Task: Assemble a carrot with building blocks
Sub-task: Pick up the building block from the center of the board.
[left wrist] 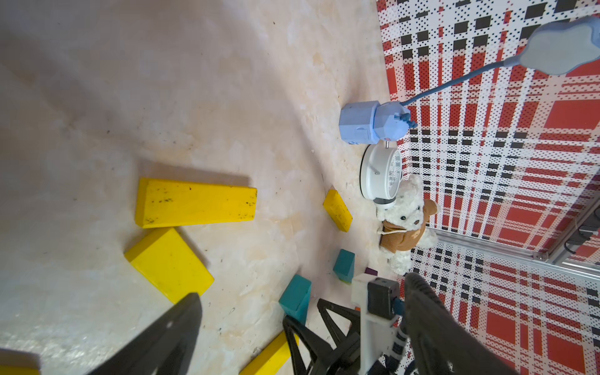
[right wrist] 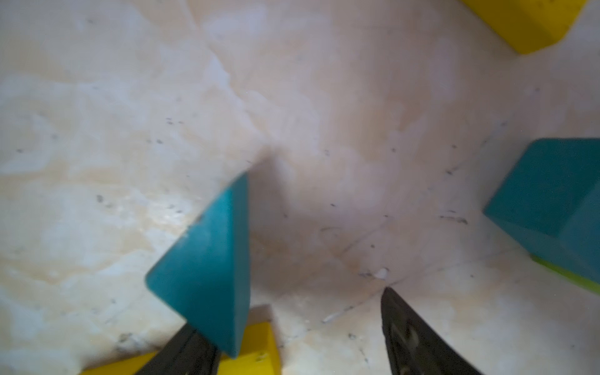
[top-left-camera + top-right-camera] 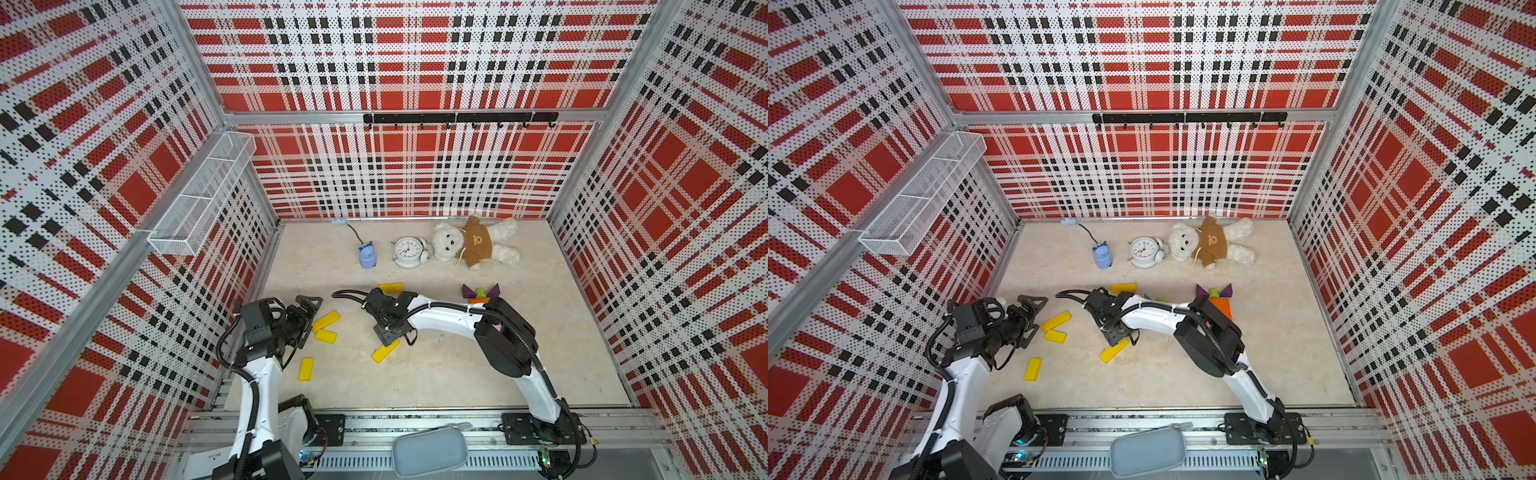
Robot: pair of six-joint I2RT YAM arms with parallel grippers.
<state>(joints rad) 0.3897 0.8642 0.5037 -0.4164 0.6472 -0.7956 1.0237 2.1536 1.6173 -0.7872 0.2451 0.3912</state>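
The right arm [image 3: 440, 318] stretches across the table [image 3: 457, 374] and covers much of what lies beneath it. Only a corner of the orange block [image 3: 1222, 308] shows. The teal pieces barely peek out in the top views, but the right wrist view shows two: a teal triangle [image 2: 207, 276] and a second teal piece [image 2: 548, 191]. The second sits on a lime-green piece [image 2: 565, 276] cut off at the frame edge. That view is blurred, and the triangle hides one fingertip. There are five yellow bars: a far yellow bar [image 3: 389, 287], a long yellow bar [image 3: 326, 321], a short yellow bar [image 3: 325, 336] close by it, a front yellow bar [image 3: 306, 368], and a slanted yellow bar [image 3: 385, 351] just below the right gripper [image 2: 292, 311]. Two purple triangles [image 3: 468, 291] [image 3: 493, 290] flank a lime-green stub [image 3: 480, 292]. The right arm is bent at the elbow with its wrist turned down. Its jaws stand apart with the teal triangle against one finger and the other finger well clear, so nothing is clamped. The left arm [image 3: 262, 365] is folded at the table's left edge. The left gripper [image 3: 306, 319] is spread wide and empty beside the long and short bars.
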